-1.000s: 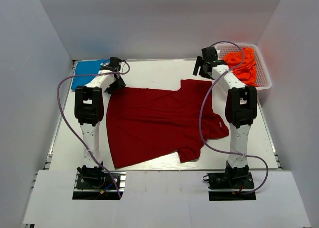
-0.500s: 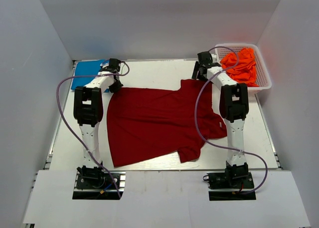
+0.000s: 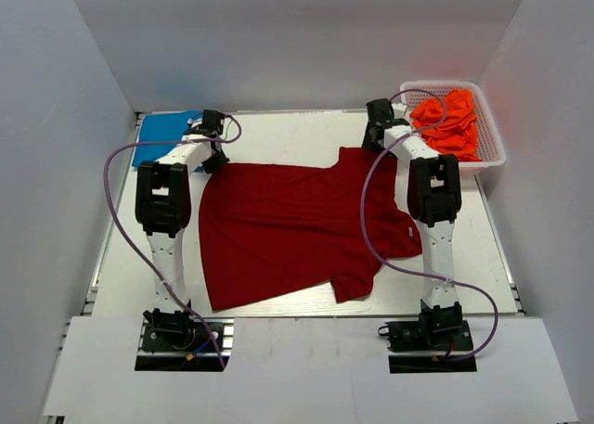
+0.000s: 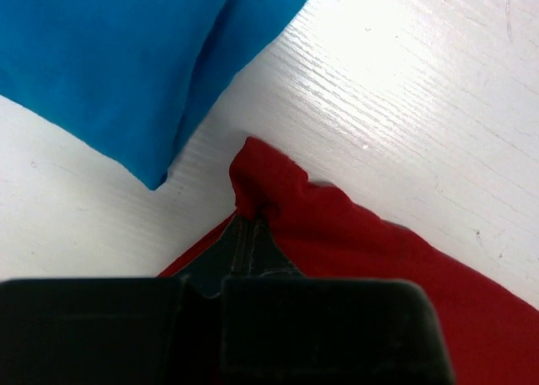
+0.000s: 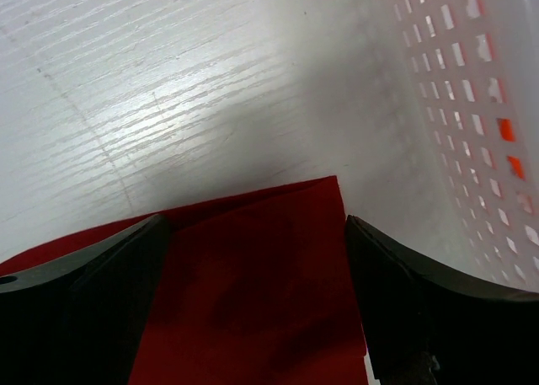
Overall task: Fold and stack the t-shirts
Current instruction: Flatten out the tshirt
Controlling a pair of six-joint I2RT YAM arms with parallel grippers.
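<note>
- White counter carries the dark red t-shirt, spread flat across its middle.
- Our left hand is pinched tight on the shirt's corner at 10 o'clock, with cloth bunched up at the fingertips.
- Our right hand stands wide, one finger on each side of the shirt's corner at 1 o'clock, gripping nothing.
- We see the blue t-shirt at 10 o'clock on the counter, near the pinched corner but apart from it.
- We see orange t-shirts heaped in the white basket at 2 o'clock.
</note>
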